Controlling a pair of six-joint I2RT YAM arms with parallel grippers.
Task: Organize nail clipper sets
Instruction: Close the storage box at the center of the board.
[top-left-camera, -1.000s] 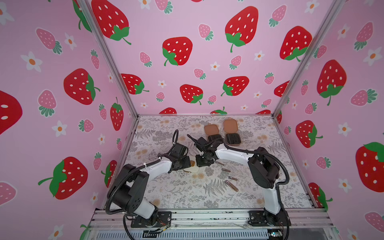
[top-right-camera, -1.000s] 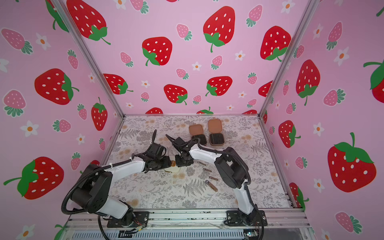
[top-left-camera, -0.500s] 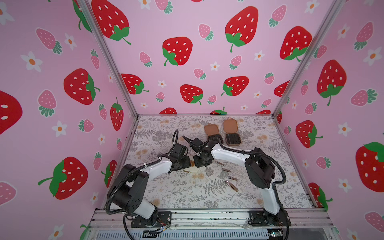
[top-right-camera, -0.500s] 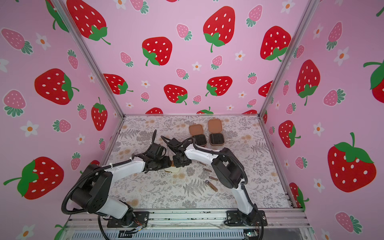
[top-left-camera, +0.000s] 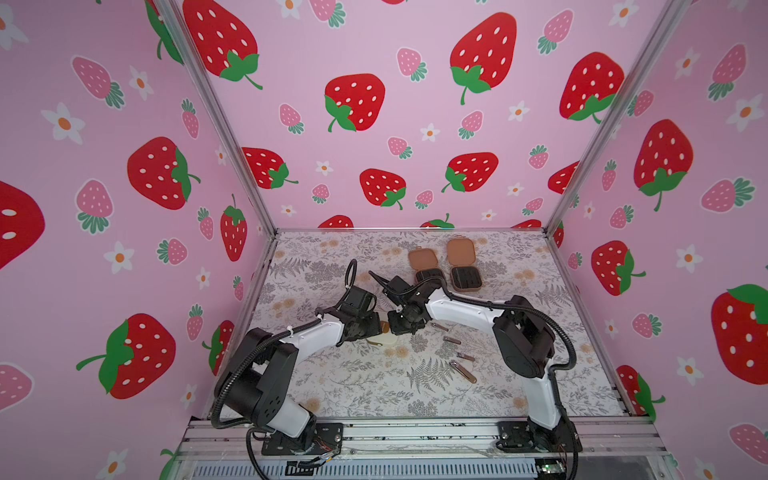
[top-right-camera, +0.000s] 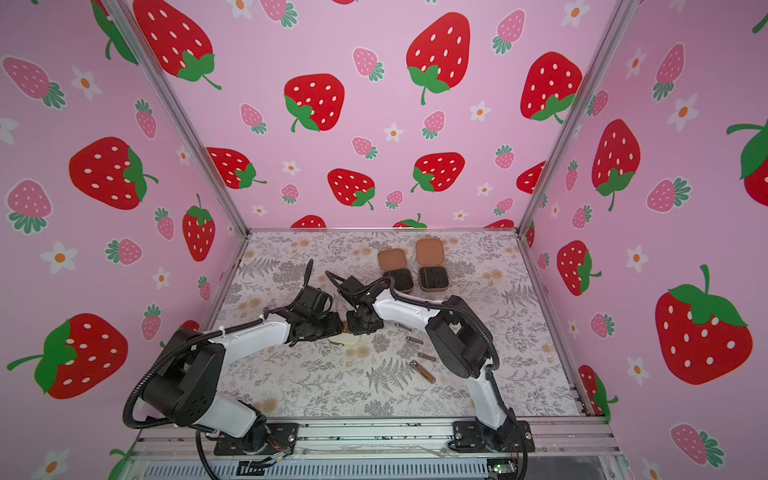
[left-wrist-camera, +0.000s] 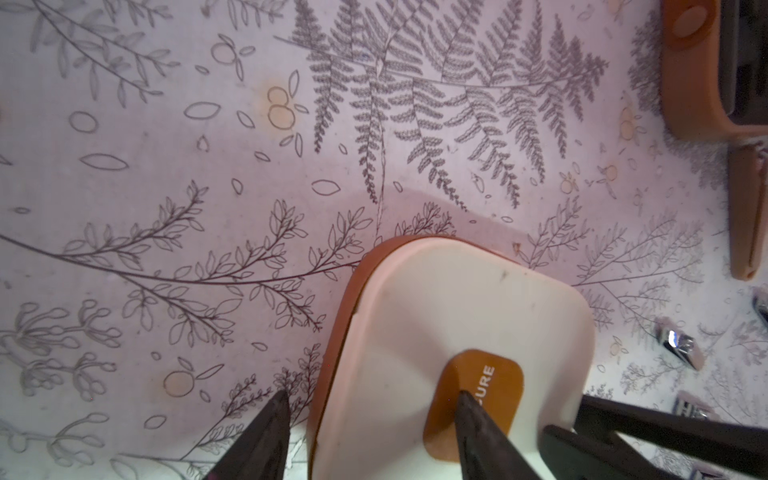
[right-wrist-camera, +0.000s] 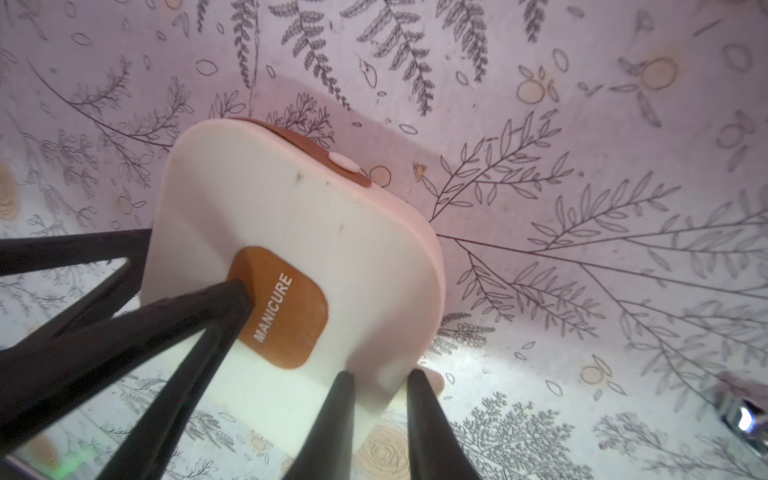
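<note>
The cream case (top-left-camera: 386, 341) (top-right-camera: 347, 340) lies lid-up and closed at mid-table between both grippers. My left gripper (left-wrist-camera: 370, 399) (top-left-camera: 380, 329) stands wide. One fingertip (right-wrist-camera: 237, 293) rests on the brown badge (left-wrist-camera: 490, 374). The other finger stands beside the case's brown base, with a strip of table showing between them. My right gripper (right-wrist-camera: 380, 374) (top-left-camera: 395, 328) has its jaws narrow, pinching the rim of the cream lid (right-wrist-camera: 291, 216). Two brown cases (top-left-camera: 424, 266) (top-left-camera: 463, 266) lie open at the back, showing black slotted insides.
Several small metal clippers (top-left-camera: 451, 340) (top-right-camera: 422, 372) lie loose on the floral mat, right of the cream case and under the right arm. The right forearm (top-left-camera: 461, 307) crosses in front of the brown cases. Pink walls (top-left-camera: 208, 249) close in three sides.
My right gripper has narrowed its jaws on the cream lid's rim. The left arm and gripper have stayed put.
</note>
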